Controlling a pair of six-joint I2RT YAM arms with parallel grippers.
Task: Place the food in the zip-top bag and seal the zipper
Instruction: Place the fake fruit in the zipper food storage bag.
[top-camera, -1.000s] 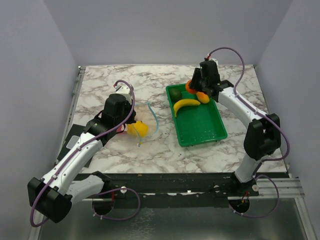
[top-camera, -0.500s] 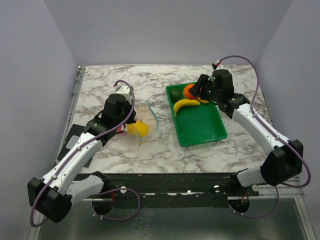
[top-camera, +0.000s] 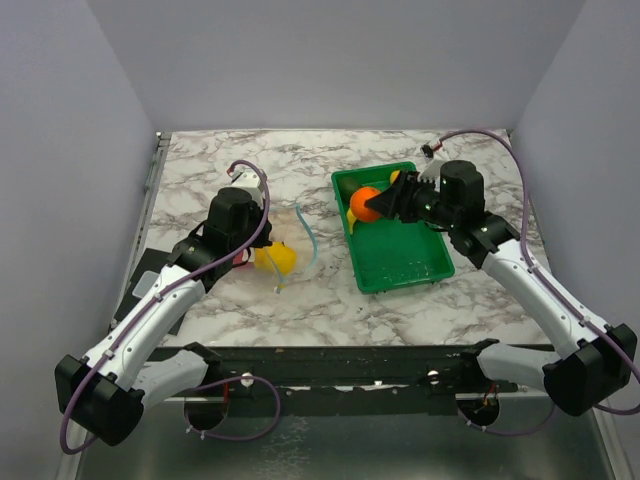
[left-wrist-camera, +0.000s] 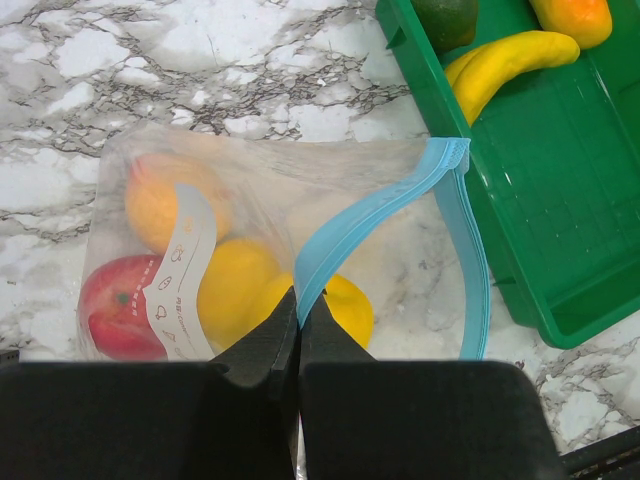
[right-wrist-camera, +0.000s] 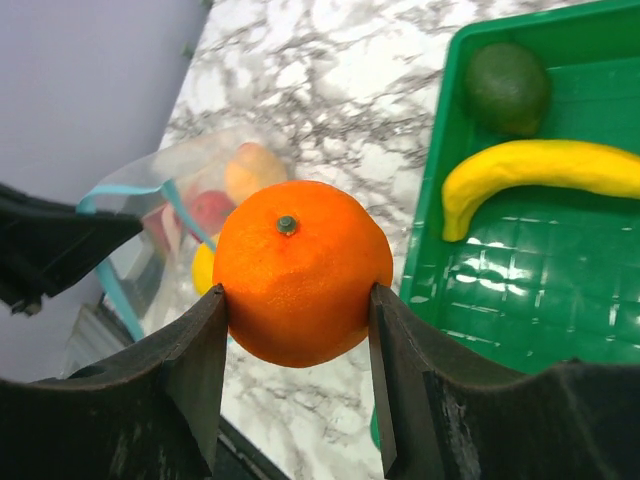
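We see a green rectangular tray (top-camera: 405, 255) right of centre in the overhead view, sitting slightly askew on a white marble tabletop (top-camera: 220, 160) veined with grey. Its floor has a fine grid pattern and catches the light. Plain pale grey walls (top-camera: 330, 60) close the table in at the top, left and right of the frame. A dark rail (top-camera: 340, 362) runs along the table's lower edge.

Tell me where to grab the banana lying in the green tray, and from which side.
Grip the banana across its thick middle, coming straight down. It lies flat on the floor of the green tray, so the walls likely block a sideways approach, and its narrow width suits a pinch there. Avoid the end beside the dark green fruit, where room looks tight.
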